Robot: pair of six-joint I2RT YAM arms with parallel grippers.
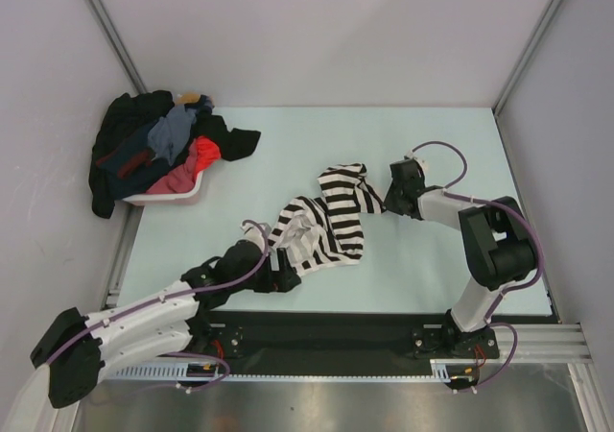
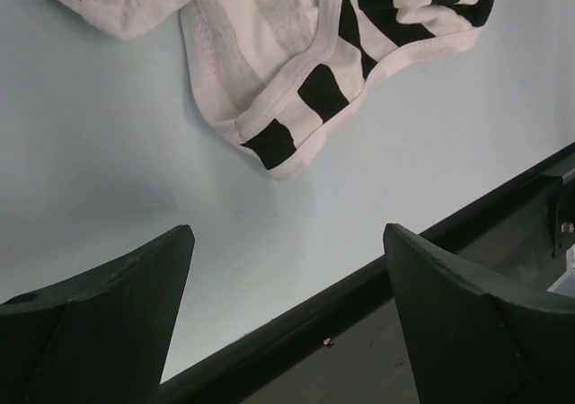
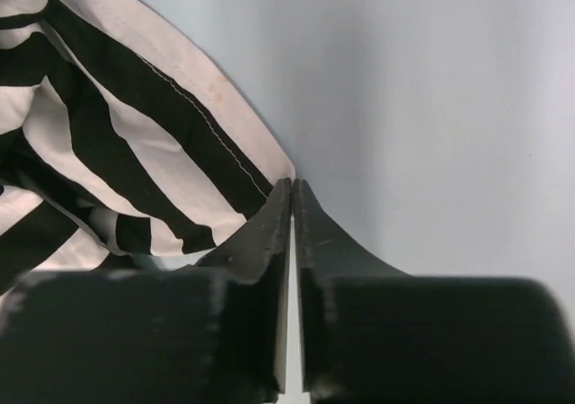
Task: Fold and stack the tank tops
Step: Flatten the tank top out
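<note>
One tank top, black-and-white striped [image 1: 326, 221], lies crumpled mid-table. Its lower corner shows in the left wrist view [image 2: 269, 54], and its white hem in the right wrist view [image 3: 117, 144]. My left gripper [image 1: 286, 276] sits at the top's near-left edge, low over the table. Its jaws [image 2: 287, 233] are wide open and empty, with the cloth corner just beyond the tips. My right gripper [image 1: 391, 200] is at the top's right edge. Its jaws [image 3: 293, 181] are shut, the tips meeting right on the hem's end. Which other heaped garment is a tank top I cannot tell.
A pale pink basket [image 1: 177, 197] at the back left holds a heap of dark, grey-blue and red clothes [image 1: 158, 149] spilling over its rim. A black rail [image 2: 359, 296] runs along the table's near edge just under the left gripper. Grey walls close in both sides.
</note>
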